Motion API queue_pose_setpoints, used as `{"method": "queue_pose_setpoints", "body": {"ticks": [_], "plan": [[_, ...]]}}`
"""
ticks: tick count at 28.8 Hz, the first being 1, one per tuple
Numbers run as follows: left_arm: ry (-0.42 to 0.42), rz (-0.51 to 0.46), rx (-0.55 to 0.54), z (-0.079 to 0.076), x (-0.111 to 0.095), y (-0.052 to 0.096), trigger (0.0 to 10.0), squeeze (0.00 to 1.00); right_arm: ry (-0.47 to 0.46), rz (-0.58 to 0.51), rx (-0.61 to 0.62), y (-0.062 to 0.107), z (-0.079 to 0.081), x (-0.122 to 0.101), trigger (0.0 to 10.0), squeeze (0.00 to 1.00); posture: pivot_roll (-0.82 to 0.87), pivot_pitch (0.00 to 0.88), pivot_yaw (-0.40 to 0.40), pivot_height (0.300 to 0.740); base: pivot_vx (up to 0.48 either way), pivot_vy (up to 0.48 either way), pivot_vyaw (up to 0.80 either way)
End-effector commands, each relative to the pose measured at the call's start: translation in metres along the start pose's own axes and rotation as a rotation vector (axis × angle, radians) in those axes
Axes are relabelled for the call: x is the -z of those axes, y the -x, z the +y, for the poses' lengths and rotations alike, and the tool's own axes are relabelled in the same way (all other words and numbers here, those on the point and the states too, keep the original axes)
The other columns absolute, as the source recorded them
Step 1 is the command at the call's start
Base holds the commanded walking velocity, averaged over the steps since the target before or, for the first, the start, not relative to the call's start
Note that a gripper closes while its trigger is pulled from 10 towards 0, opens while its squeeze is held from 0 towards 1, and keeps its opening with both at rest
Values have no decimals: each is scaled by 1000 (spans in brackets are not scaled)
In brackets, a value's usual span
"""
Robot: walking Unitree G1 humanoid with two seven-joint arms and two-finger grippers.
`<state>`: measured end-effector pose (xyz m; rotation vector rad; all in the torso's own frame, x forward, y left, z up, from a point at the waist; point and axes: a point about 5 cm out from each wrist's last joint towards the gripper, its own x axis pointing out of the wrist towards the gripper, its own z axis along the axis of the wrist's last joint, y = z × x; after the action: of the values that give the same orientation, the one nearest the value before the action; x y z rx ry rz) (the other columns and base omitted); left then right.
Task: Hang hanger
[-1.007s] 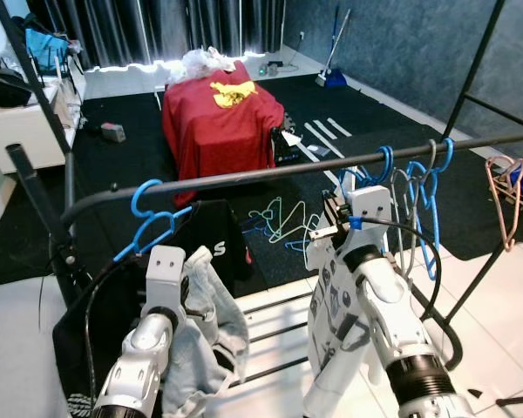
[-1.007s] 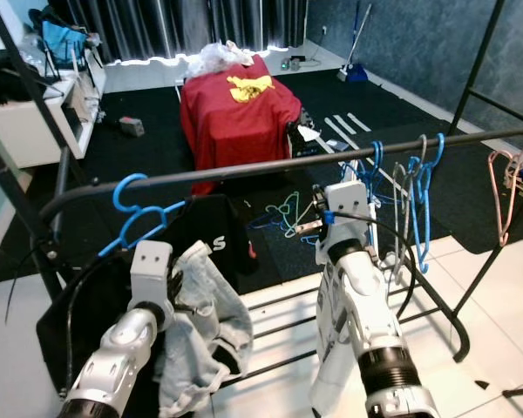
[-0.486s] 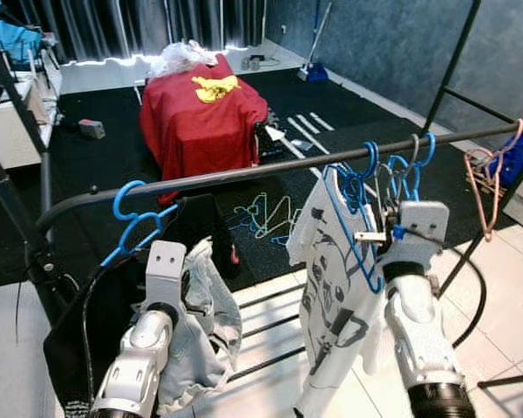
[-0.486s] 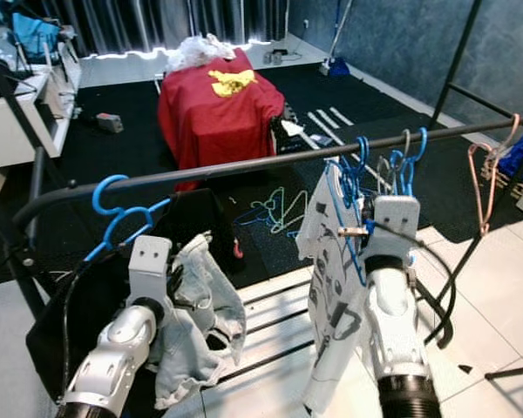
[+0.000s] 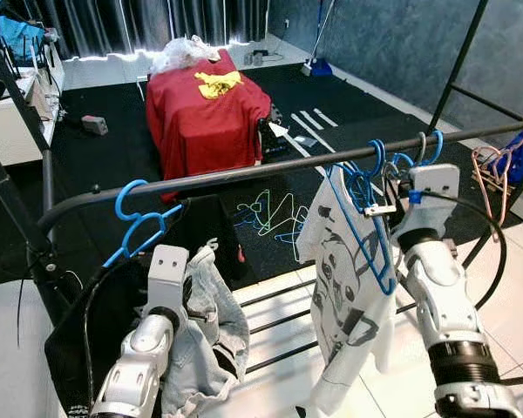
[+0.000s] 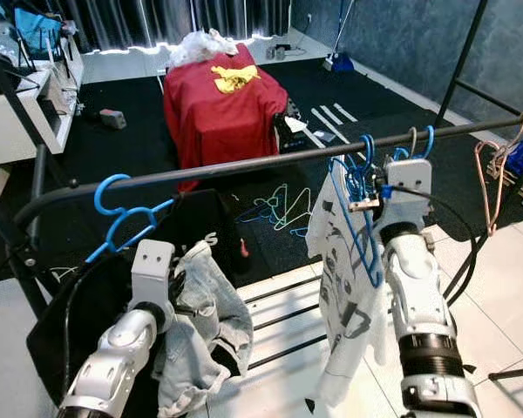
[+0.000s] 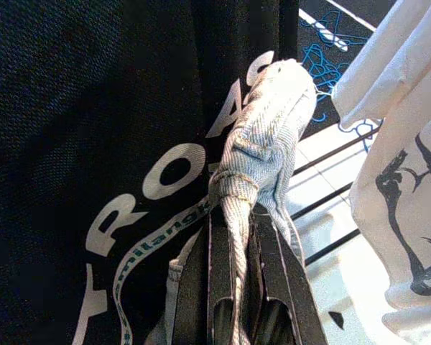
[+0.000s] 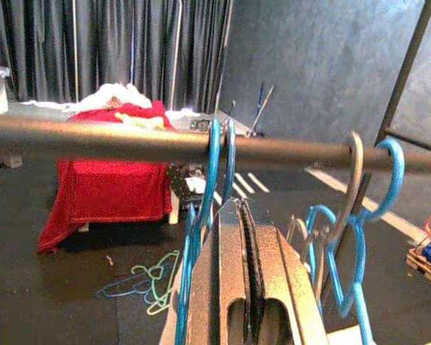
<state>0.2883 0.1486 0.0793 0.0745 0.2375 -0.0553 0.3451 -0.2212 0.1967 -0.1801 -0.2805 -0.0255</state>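
A blue hanger (image 5: 376, 155) carrying a white printed T-shirt (image 5: 344, 300) has its hook over the dark clothes rail (image 5: 244, 172). My right gripper (image 5: 376, 210) is raised just below the rail, shut on nothing, just to the right of this hanger. In the right wrist view the shut fingers (image 8: 238, 244) point at the rail (image 8: 93, 138), with the blue hook (image 8: 217, 154) looped over it. My left gripper (image 7: 233, 214) is low on the left, shut on a pale denim garment (image 5: 205, 318).
A second blue hanger (image 5: 138, 218) with a black printed garment (image 7: 93, 108) hangs on the rail's left end. Several blue and grey hangers (image 5: 425, 146) and a pink one (image 5: 491, 170) hang further right. Loose hangers (image 5: 270, 213) lie on the dark floor beyond, near red-draped furniture (image 5: 205, 109).
My right arm has moved to the right past the hanger with the white shirt, its hook already on the rail. The left arm has kept still; the camera has shifted a little.
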Motion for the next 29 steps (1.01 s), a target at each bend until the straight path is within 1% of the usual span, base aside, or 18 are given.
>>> {"method": "queue_pose_setpoints", "body": {"ticks": [1,8,11,18,24,29], "plan": [[-20,-20,-13,5,-5,2,10000,0,-20,13,-1,-2,-1,2,0,0,26,47,2,740,0,0,0],[-23,-18,-12,6,-5,2,10000,0,-36,9,-12,-4,0,1,0,0,32,42,3,740,0,0,0],[-27,-16,-9,6,-5,1,10000,0,-46,12,-36,-10,-2,0,0,0,34,42,8,740,0,0,0],[-29,-16,-12,8,-6,1,10000,0,-38,17,-44,-19,-6,-1,0,0,40,48,8,740,0,0,0],[-30,-15,-15,9,-7,1,10000,0,-33,17,-43,-23,-8,-3,0,0,40,50,5,740,0,0,0],[-29,-13,-21,10,-7,1,10000,0,-49,18,-60,-21,0,0,0,0,41,54,5,740,0,0,0]]}}
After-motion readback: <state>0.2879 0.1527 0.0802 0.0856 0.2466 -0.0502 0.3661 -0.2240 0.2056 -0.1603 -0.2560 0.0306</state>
